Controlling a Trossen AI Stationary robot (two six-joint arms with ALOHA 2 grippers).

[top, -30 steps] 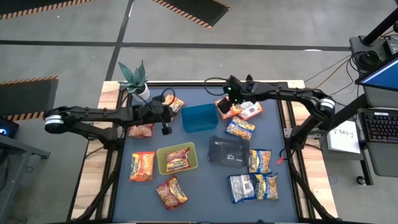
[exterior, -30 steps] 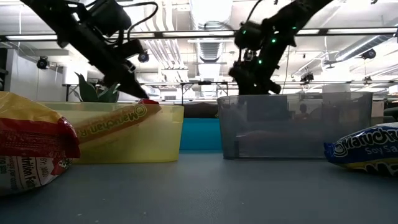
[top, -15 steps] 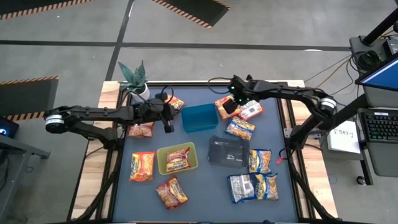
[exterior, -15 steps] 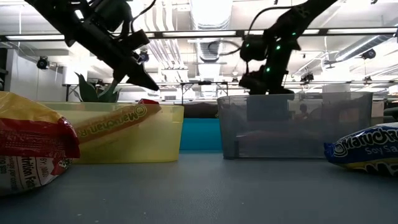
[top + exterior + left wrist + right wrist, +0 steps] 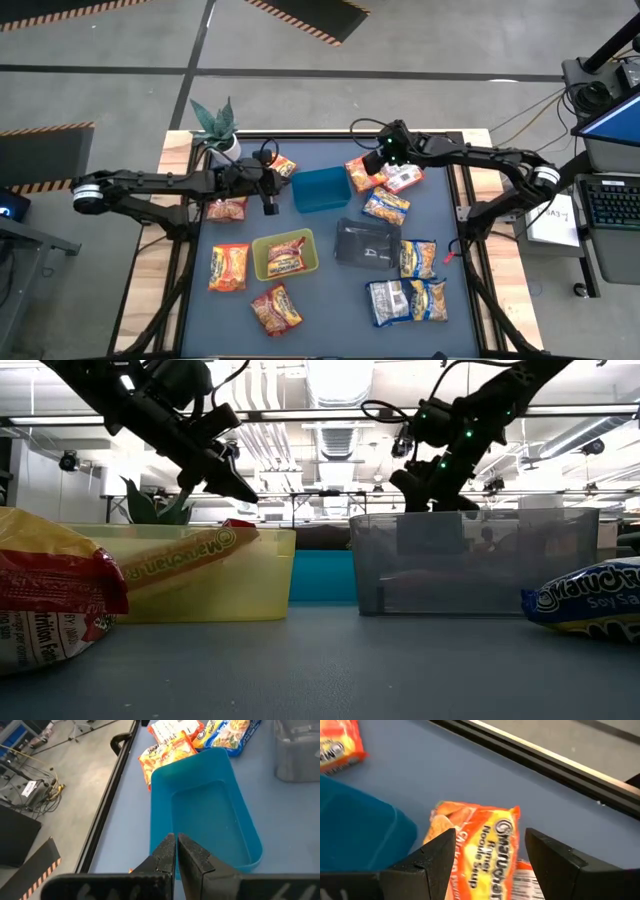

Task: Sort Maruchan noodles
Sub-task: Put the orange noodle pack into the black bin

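Maruchan noodles (image 5: 404, 258) scattered across the desk (image 5: 320, 300); one orange packet (image 5: 480, 851) beside the blue tray (image 5: 321, 190), directly below the right gripper (image 5: 487, 857), fingers (image 5: 432, 865) spread, holding nothing. Left gripper (image 5: 176, 851) at the tray's other side, fingers pressed together, empty. One packet (image 5: 286, 256) inside the yellow-green tray (image 5: 259, 262).

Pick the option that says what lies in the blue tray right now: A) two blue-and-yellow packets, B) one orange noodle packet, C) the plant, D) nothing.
D: the left wrist view looks straight into the blue tray and shows only its bare floor.
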